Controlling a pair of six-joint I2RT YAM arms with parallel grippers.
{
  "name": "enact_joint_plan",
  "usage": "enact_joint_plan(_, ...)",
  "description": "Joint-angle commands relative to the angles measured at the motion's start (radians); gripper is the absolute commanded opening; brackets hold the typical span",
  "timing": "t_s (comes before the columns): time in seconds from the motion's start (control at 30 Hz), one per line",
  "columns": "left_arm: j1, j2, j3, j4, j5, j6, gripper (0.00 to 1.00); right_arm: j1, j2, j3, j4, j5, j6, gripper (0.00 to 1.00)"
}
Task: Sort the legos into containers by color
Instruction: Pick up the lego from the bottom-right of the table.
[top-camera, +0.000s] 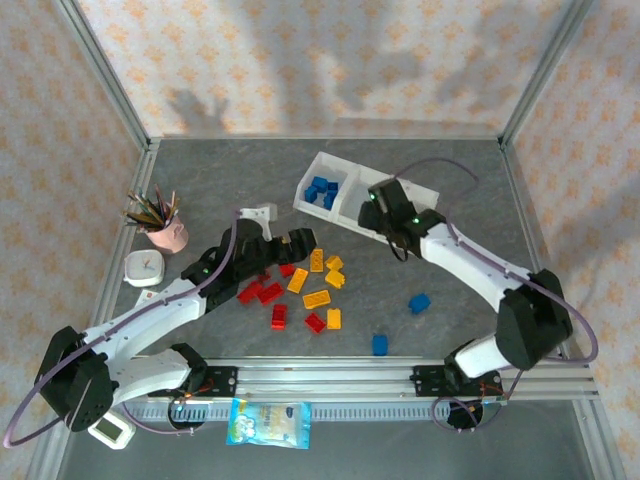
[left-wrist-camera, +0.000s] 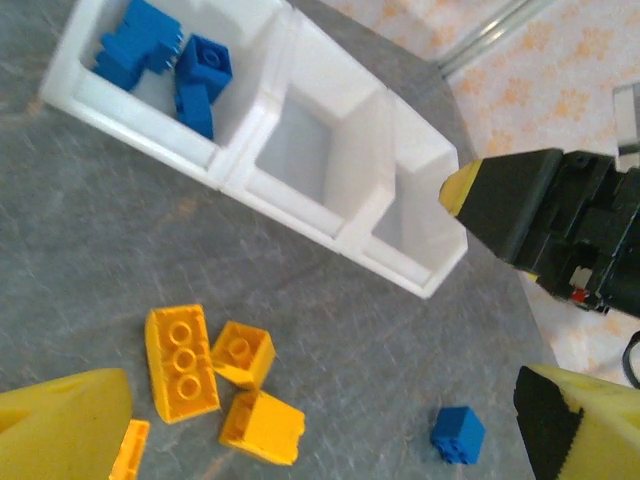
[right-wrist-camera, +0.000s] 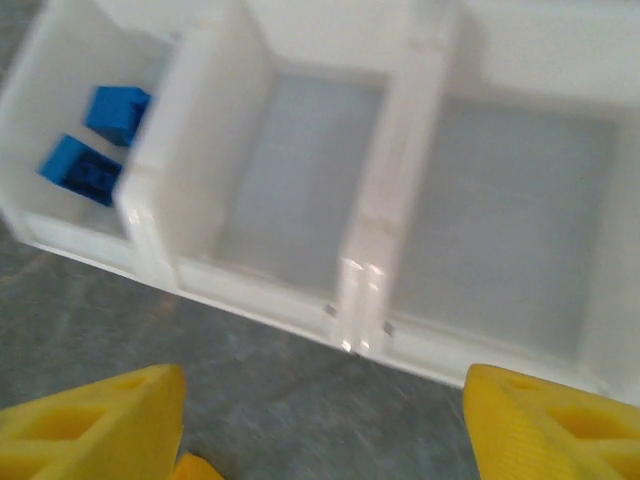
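White plastic formed the tray (top-camera: 343, 170), a row of three square compartments set at an angle toward the far side of the grey table (top-camera: 220, 180). Several blue bricks (top-camera: 322, 190) sat heaped in its left-end compartment. The right pincer (right-wrist-camera: 320, 425) hung just above the tray's near wall, facing the middle and right-end compartments. Its yellow fingers (right-wrist-camera: 90, 420) were spread wide apart with nothing between them. The left pincer (left-wrist-camera: 320, 425) hovered well above the loose pile near the middle of the table, its jaws likewise wide apart and gripping nothing. Beneath it lay yellow bricks (left-wrist-camera: 182, 362) close together, two of them touching. From above, the pile spread out beside the left pincer, with red bricks (top-camera: 262, 292) on its left side and yellow ones on its right. All of these were on the table, apart from the tray. Two loose blue bricks (top-camera: 419, 302) lay separately toward the near right, one close to the right arm and the other near the metal rail (top-camera: 350, 375) at the near edge. A pink cup of pencils (top-camera: 168, 235) and a small white clock (top-camera: 145, 268) stood at the left edge. A blue-and-white snack packet (top-camera: 268, 422) lay on the near side of the rail.
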Motion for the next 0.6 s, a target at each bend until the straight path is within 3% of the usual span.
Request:
enact_joint_plan(0.0,-0.036,-0.008,-0.030,0.057,-0.023,-0.036,0.99,-0.003,-0.100,-0.098,-0.092,0.073,0.116,0.77)
enact_joint_plan(0.2,-0.122,0.020,-0.049,0.107,-0.050,-0.043,0.99,-0.003,-0.232,-0.267,-0.162,0.103,0.267,0.83)
enact_joint_plan(0.57,-0.203,0.105,-0.008,0.125,-0.055,-0.027,0.99,0.033,-0.294,-0.410,-0.266,0.140,0.487,0.94)
